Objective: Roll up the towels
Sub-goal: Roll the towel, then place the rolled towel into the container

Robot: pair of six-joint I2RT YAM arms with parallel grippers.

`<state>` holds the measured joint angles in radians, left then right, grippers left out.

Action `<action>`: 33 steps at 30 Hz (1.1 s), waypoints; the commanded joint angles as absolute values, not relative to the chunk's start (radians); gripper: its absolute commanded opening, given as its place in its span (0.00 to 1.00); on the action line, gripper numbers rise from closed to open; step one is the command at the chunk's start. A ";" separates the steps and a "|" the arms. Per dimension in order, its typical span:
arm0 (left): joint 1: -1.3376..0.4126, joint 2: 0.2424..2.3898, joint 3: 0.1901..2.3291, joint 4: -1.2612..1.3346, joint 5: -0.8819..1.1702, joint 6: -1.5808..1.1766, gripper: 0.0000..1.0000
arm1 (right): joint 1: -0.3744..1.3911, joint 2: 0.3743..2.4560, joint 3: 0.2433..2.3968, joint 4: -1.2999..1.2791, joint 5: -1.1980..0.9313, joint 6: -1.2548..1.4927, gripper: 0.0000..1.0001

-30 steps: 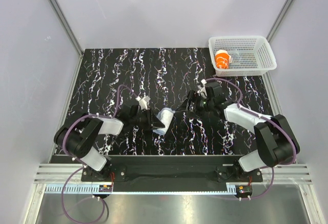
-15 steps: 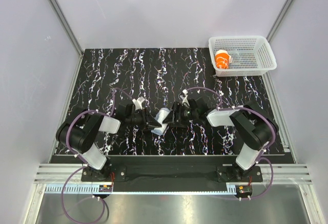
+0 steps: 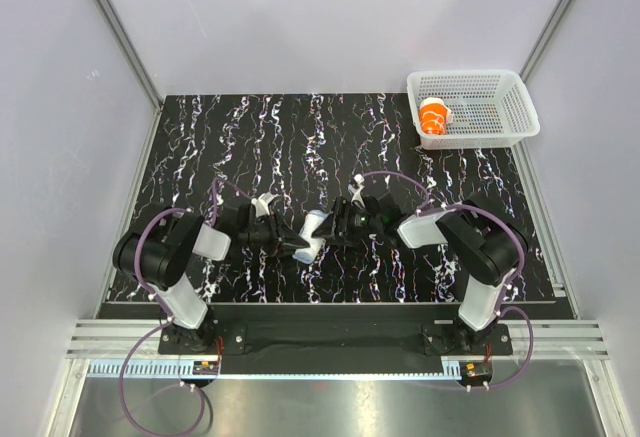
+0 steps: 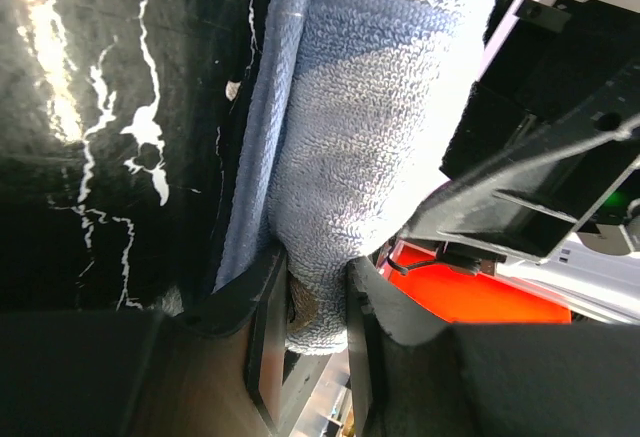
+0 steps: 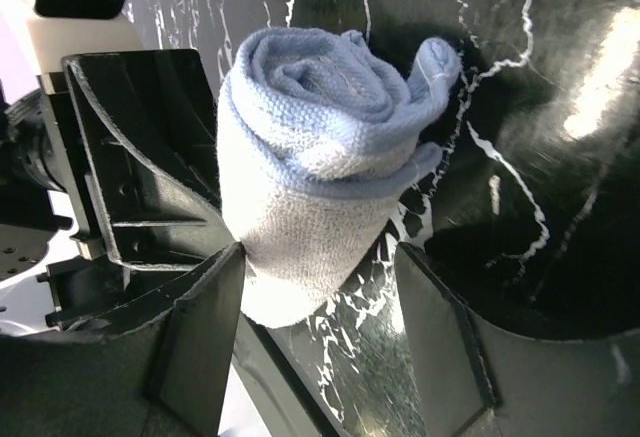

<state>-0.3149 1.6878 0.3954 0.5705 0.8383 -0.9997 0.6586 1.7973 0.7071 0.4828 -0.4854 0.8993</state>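
A light blue towel (image 3: 314, 232), rolled into a short cylinder, lies on the black marbled table between both grippers. My left gripper (image 3: 296, 245) is shut on the roll's near end; in the left wrist view the towel (image 4: 360, 147) is pinched between the fingers (image 4: 268, 327). My right gripper (image 3: 335, 229) is open around the roll's other end; in the right wrist view the towel (image 5: 310, 167) sits between the spread fingers (image 5: 200, 337), touching the left one, apart from the right one.
A white basket (image 3: 500, 85) stands at the back right corner of the table and holds a rolled orange towel (image 3: 435, 117). The table's right edge runs beside the basket.
The right arm swung in from the right and brought its open gripper up to the roll. The left gripper drew slightly left and near, and the roll looks narrower.
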 commanded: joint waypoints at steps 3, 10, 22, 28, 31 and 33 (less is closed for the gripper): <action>-0.295 1.736 0.333 0.449 0.724 -0.962 0.04 | 0.681 1.833 0.741 0.549 -0.436 0.927 0.66; -0.285 1.755 0.319 0.495 0.742 -0.982 0.04 | 0.726 1.858 0.775 0.531 -0.373 0.910 0.62; -0.272 1.795 0.293 0.572 0.790 -0.999 0.13 | 0.779 1.928 0.776 0.614 -0.252 0.957 0.37; -0.272 1.674 0.293 0.494 0.781 -0.965 0.43 | 0.770 1.838 0.762 0.626 -0.218 0.945 0.29; -0.272 1.507 0.334 0.280 0.733 -0.882 0.53 | 0.723 1.792 0.782 0.588 -0.262 0.905 0.28; -0.272 1.357 0.382 0.099 0.681 -0.820 0.56 | 0.654 1.741 0.801 0.554 -0.332 0.865 0.27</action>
